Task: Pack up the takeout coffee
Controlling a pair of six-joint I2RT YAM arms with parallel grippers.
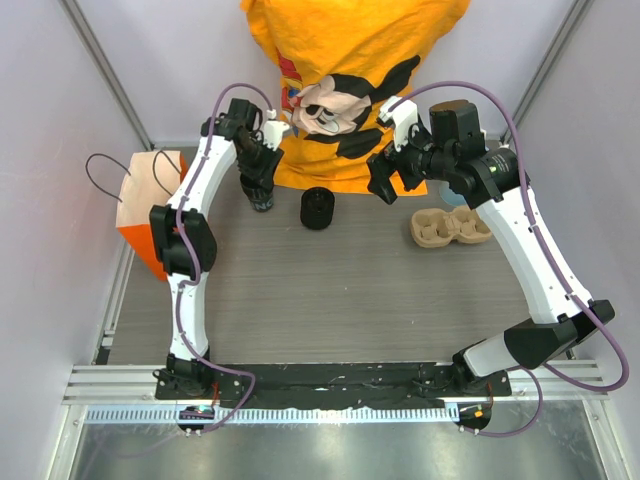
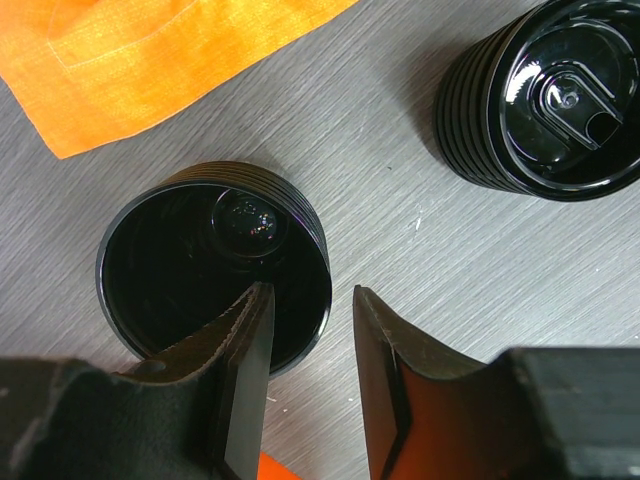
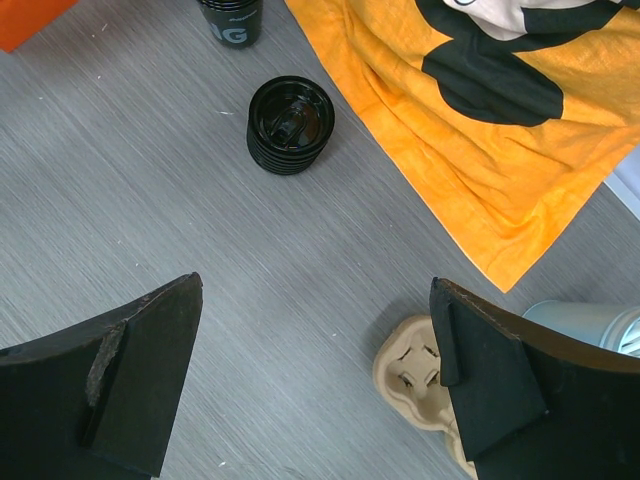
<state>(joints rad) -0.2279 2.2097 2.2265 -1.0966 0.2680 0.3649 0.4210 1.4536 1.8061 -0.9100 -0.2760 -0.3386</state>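
Note:
A lidded takeout coffee cup does not show in any view. An open black cup with white print [image 1: 262,192] stands at the far left of the table and also shows in the right wrist view [image 3: 231,20]. In the left wrist view it is lidless with a ribbed rim [image 2: 215,262]. My left gripper [image 2: 310,300] is open right above it, one finger over the cup's inside and the other outside the rim; it also shows in the top view [image 1: 262,178]. My right gripper [image 3: 315,285] is wide open and empty above the table [image 1: 383,183].
A short stack of black lids [image 1: 317,208] stands right of the cup [image 2: 545,95] [image 3: 290,125]. An orange paper bag [image 1: 150,205] stands at the far left. A cardboard cup carrier [image 1: 450,226] [image 3: 415,375] lies at the right by a pale blue container [image 3: 590,325]. An orange shirt [image 1: 350,80] overhangs the far edge.

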